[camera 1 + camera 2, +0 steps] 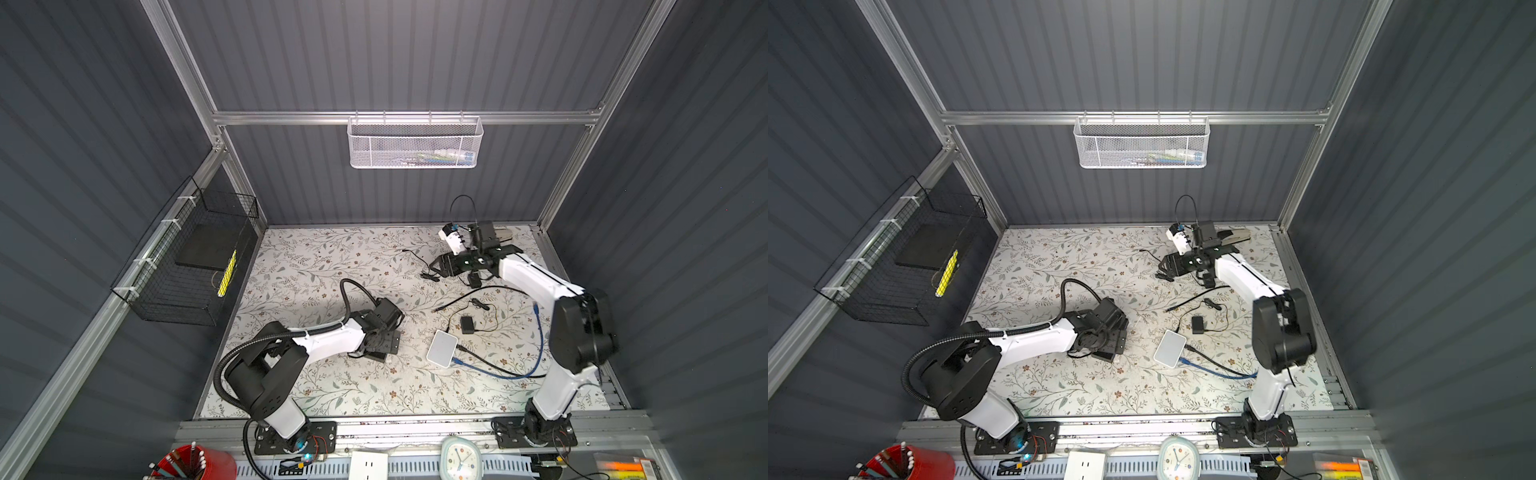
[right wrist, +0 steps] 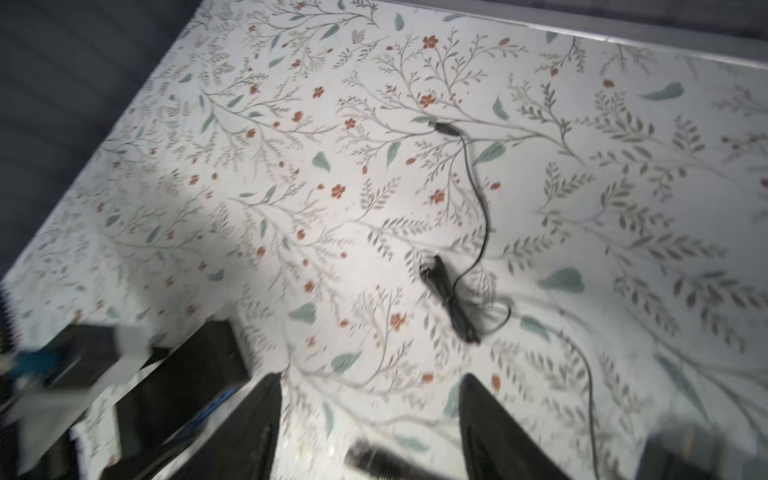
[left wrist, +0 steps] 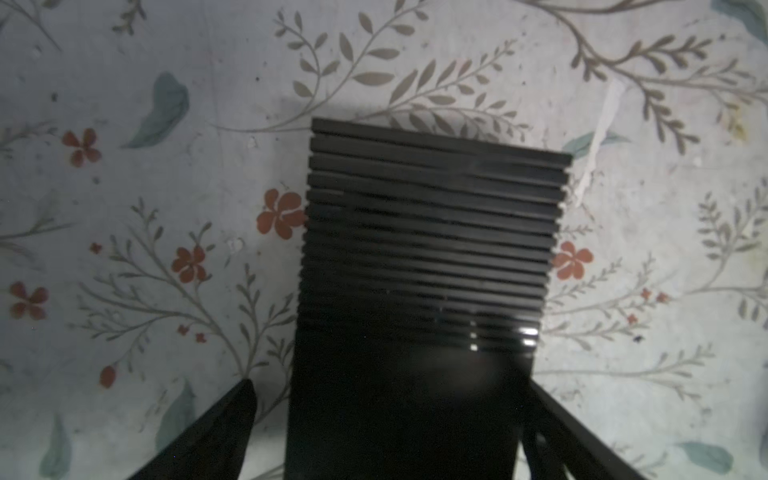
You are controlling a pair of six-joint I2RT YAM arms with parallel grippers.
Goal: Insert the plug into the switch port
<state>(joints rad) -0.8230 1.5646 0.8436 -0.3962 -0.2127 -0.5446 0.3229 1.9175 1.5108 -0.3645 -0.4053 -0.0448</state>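
The white switch [image 1: 441, 348] [image 1: 1169, 348] lies flat mid-table, with a black cable [image 1: 498, 368] and a blue cable [image 1: 540, 340] running into its right side. A thin black cable ends in a small plug [image 1: 404, 251] [image 2: 442, 126] at the back, with its coiled bundle [image 1: 430, 276] [image 2: 451, 299] nearby. My right gripper [image 1: 436, 266] [image 1: 1163, 266] [image 2: 370, 376] hovers open beside that bundle, holding nothing. My left gripper [image 1: 384, 347] [image 1: 1115, 347] [image 3: 392, 386] stands open left of the switch, its fingers [image 3: 232, 415] astride a black ribbed block [image 3: 432, 232].
A black power adapter [image 1: 467, 324] with thin wire lies behind the switch, another adapter [image 1: 475, 279] under the right arm. A loose black cable end [image 1: 435, 310] points left. A white mesh basket [image 1: 415, 143] hangs on the back wall and a black wire basket [image 1: 187, 266] on the left.
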